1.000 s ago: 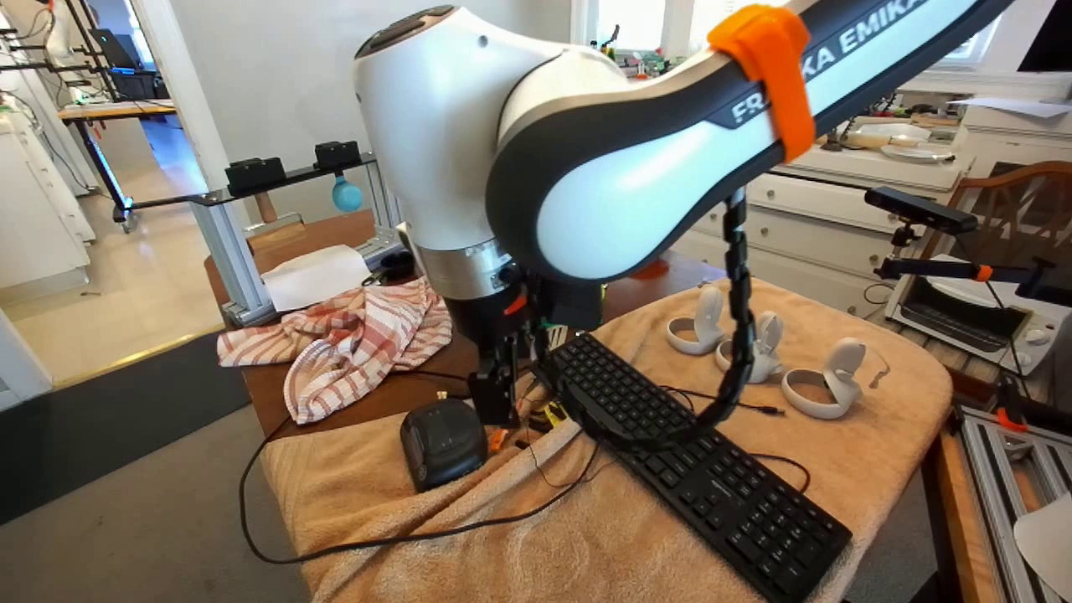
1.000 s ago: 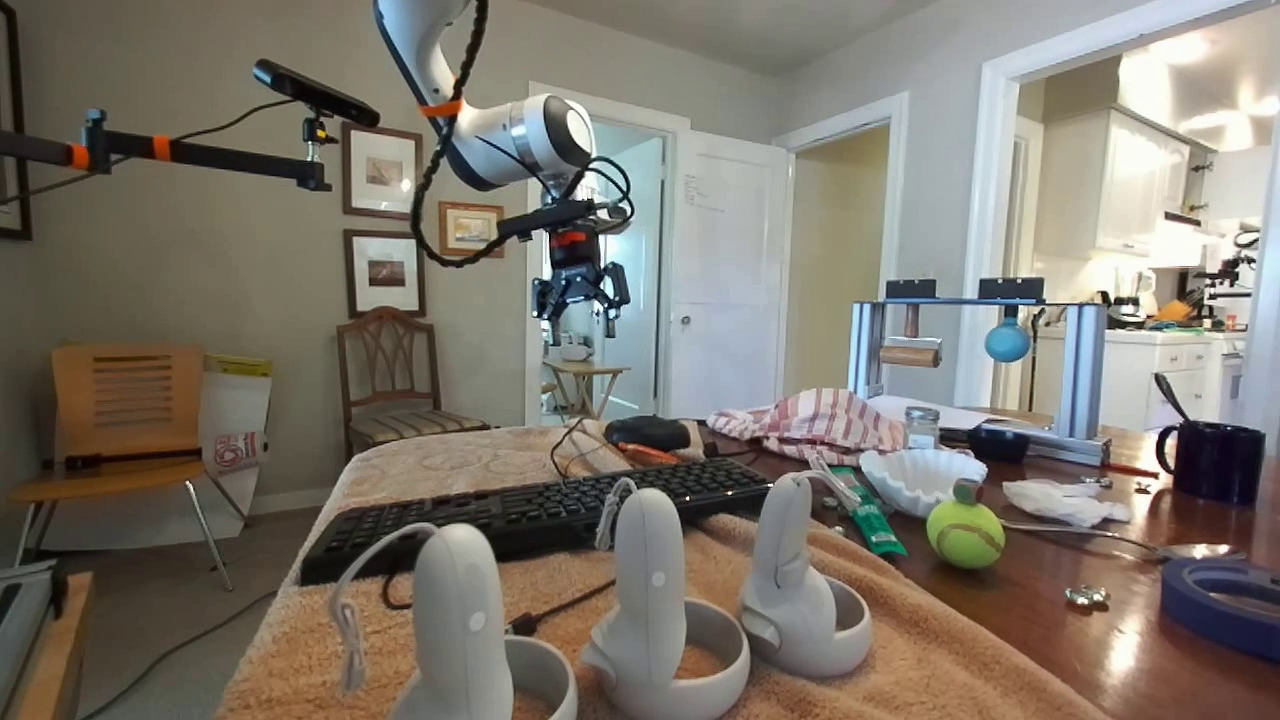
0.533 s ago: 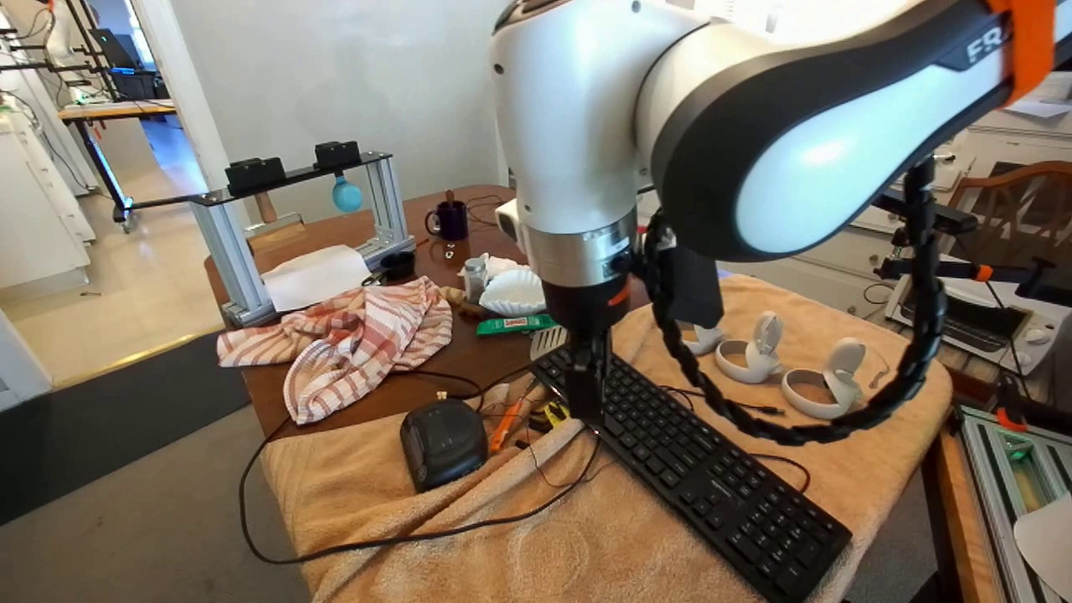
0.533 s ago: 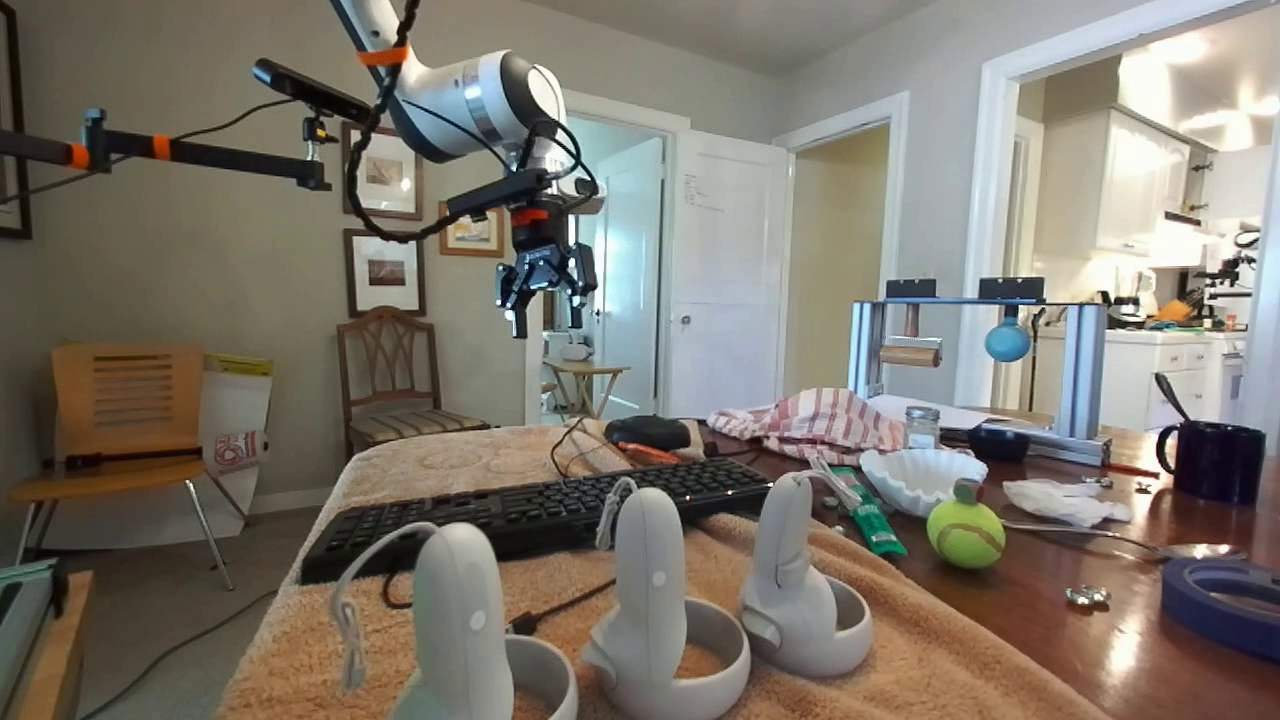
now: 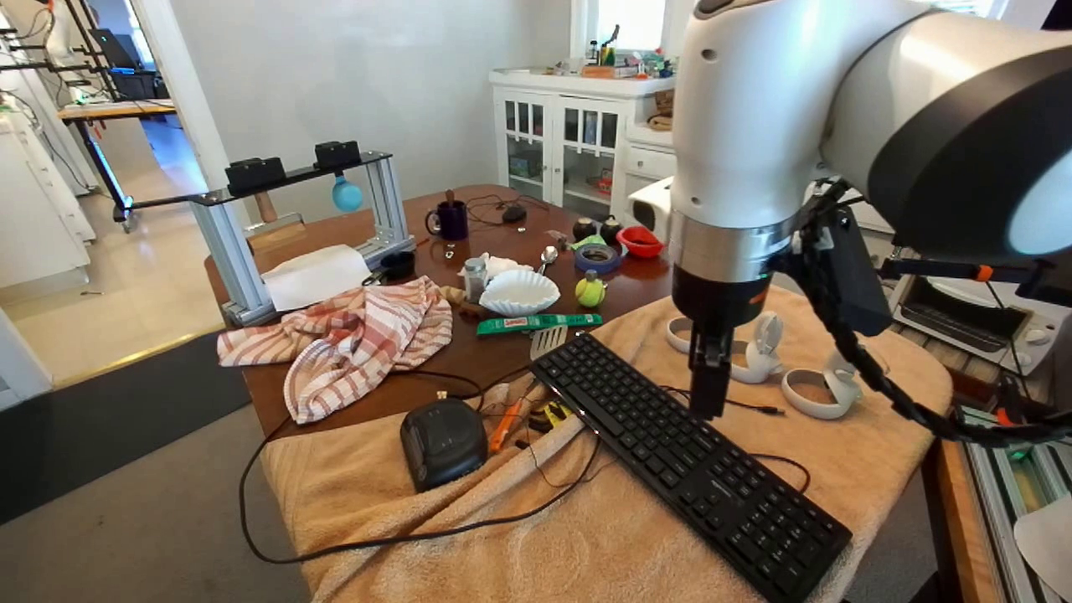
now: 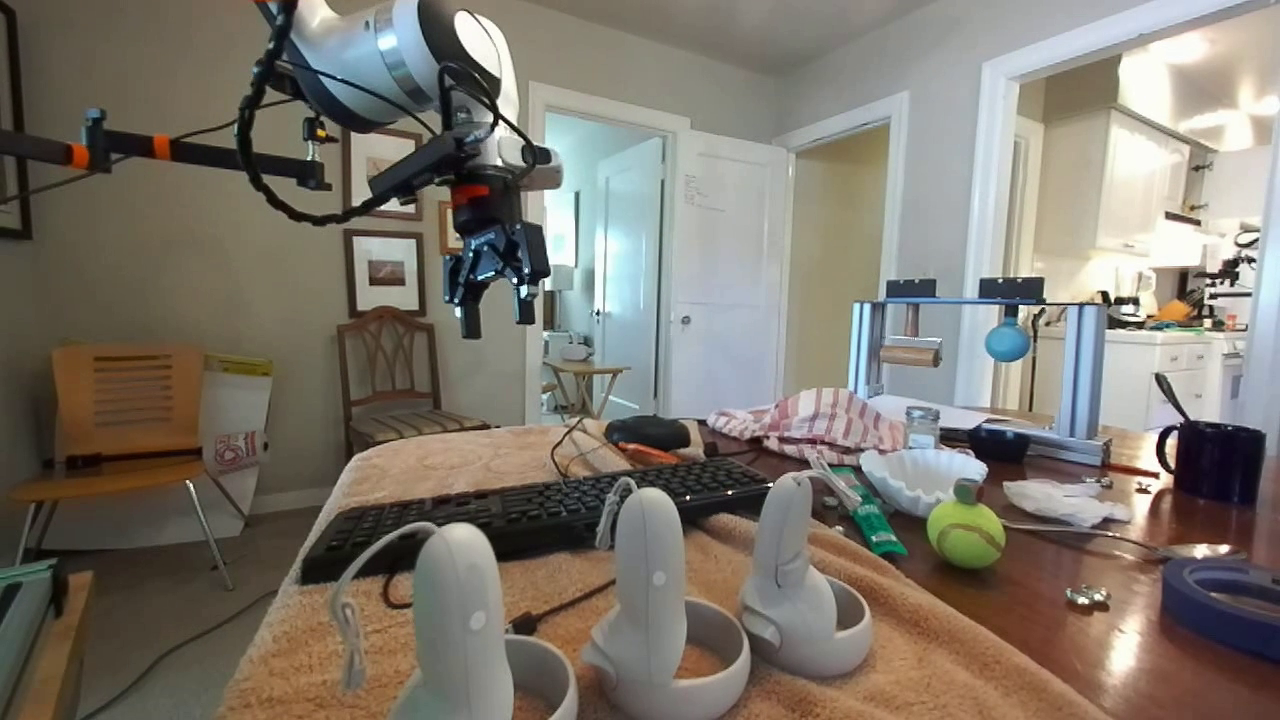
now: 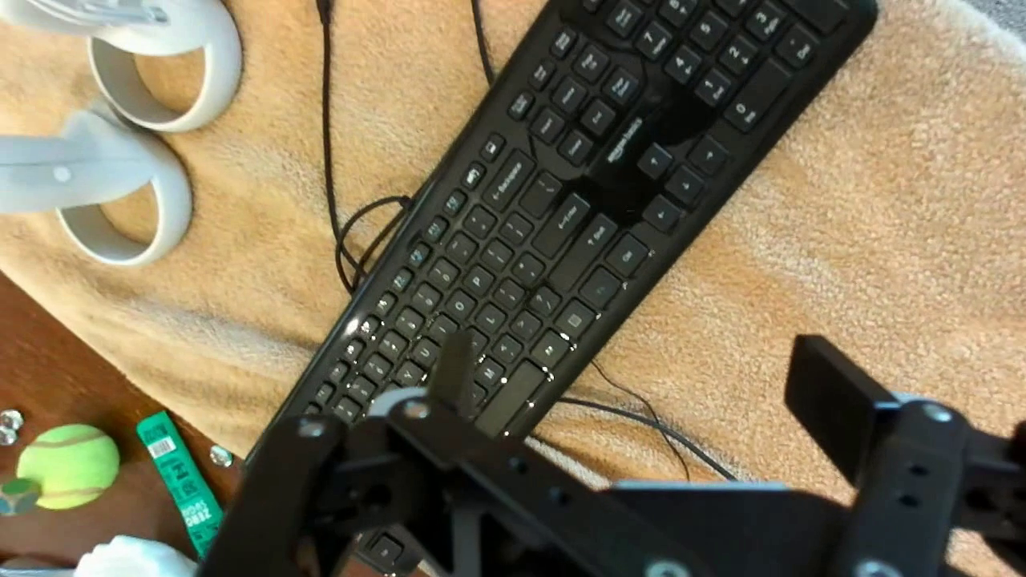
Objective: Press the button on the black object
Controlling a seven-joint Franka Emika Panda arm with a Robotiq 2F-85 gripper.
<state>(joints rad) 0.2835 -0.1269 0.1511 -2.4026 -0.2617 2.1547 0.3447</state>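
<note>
While gripper (image 6: 497, 318) aloft — keyboard (image 5: 682, 461) between black object (image 5: 444, 444) and 3 controllers (image 6: 655, 590).

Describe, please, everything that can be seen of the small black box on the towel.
The black box is squat, with rounded corners, and looks like slightly shiny plastic. Its top, facing up, carries faint marks too small to read; I cannot be sure of a button. It rests on the beige towel, apart from the keyboard. An orange object lies next to it; whether they touch is unclear. A black cord runs near it, perhaps joined, but I cannot tell. The gripper does not touch it.
</note>
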